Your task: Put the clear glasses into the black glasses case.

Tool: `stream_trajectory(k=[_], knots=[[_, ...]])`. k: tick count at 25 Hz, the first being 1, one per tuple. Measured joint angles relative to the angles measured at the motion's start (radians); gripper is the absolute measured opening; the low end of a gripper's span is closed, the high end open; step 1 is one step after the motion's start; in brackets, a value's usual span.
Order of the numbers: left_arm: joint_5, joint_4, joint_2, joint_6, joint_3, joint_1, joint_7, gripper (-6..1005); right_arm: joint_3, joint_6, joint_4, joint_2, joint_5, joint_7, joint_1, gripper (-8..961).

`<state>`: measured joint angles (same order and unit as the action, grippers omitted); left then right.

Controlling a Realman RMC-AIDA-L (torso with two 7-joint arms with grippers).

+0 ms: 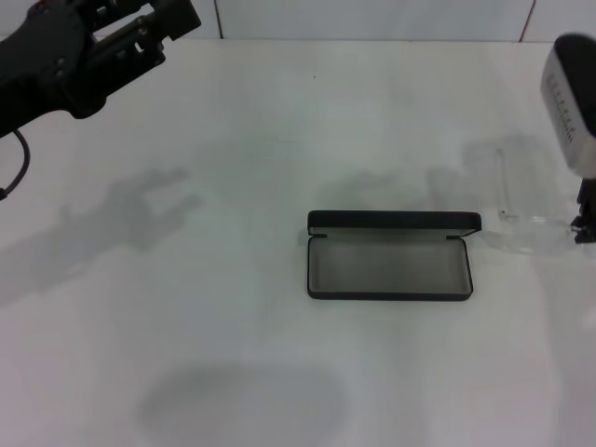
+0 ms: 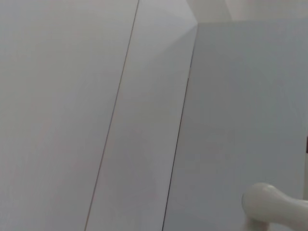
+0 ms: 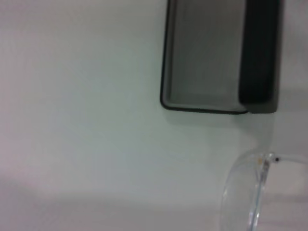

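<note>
I see the black glasses case (image 1: 389, 268) lying open on the white table (image 1: 233, 279) with its grey lining bare, the clear glasses (image 1: 517, 209) just beside its right end near my right gripper (image 1: 585, 223), whose grip I cannot tell, and the left gripper (image 1: 168, 19) parked far left.

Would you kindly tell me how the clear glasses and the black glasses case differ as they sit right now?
The clear glasses are see-through and hard to pick out against the white table; the black glasses case is dark and opaque with a grey lining. The case lies near the middle with its lid up and nothing inside; the glasses are at its right, near the right tool, whose grip I cannot tell. The case rests on the table.
</note>
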<state>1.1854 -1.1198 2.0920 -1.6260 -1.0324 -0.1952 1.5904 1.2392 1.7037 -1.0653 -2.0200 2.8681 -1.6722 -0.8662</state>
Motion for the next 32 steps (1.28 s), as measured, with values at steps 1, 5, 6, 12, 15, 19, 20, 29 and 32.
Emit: stream_trajectory(k=[1, 5, 6, 12, 15, 19, 20, 29, 32], knots=[[-0.001, -0.001, 0.0, 0.0, 0.001, 0.0, 0.0, 504, -0.002, 0.01, -0.033, 0.0, -0.003, -0.006, 0.01, 80], [-0.017, -0.006, -0.001, 0.0, 0.0, -0.006, -0.001, 504, -0.064, 0.054, -0.228, 0.002, -0.042, -0.028, 0.067, 79], [-0.02, -0.006, -0.001, 0.0, 0.0, -0.008, -0.002, 504, -0.073, 0.059, -0.239, 0.002, -0.049, -0.028, 0.07, 79], [-0.04, -0.008, -0.002, -0.002, 0.002, -0.028, 0.004, 504, -0.329, 0.131, -0.477, 0.007, -0.335, -0.017, 0.154, 58], [-0.078, -0.008, -0.004, -0.002, 0.003, -0.038, 0.005, 504, -0.4, 0.132, -0.544, 0.005, -0.586, 0.039, 0.252, 56], [-0.14, -0.012, -0.007, -0.029, 0.006, -0.055, 0.004, 503, -0.412, 0.122, -0.491, -0.004, -0.939, 0.187, 0.373, 54], [-0.146, -0.012, -0.007, -0.039, 0.007, -0.061, 0.004, 503, -0.401, 0.12, -0.45, -0.004, -1.024, 0.224, 0.401, 54], [-0.11, 0.004, -0.007, -0.071, -0.025, -0.133, -0.009, 332, -0.194, 0.049, -0.104, -0.001, -1.28, 0.434, 0.398, 53], [-0.092, 0.034, -0.007, -0.075, -0.034, -0.158, -0.022, 285, -0.158, 0.046, -0.006, -0.002, -1.299, 0.463, 0.34, 52]])
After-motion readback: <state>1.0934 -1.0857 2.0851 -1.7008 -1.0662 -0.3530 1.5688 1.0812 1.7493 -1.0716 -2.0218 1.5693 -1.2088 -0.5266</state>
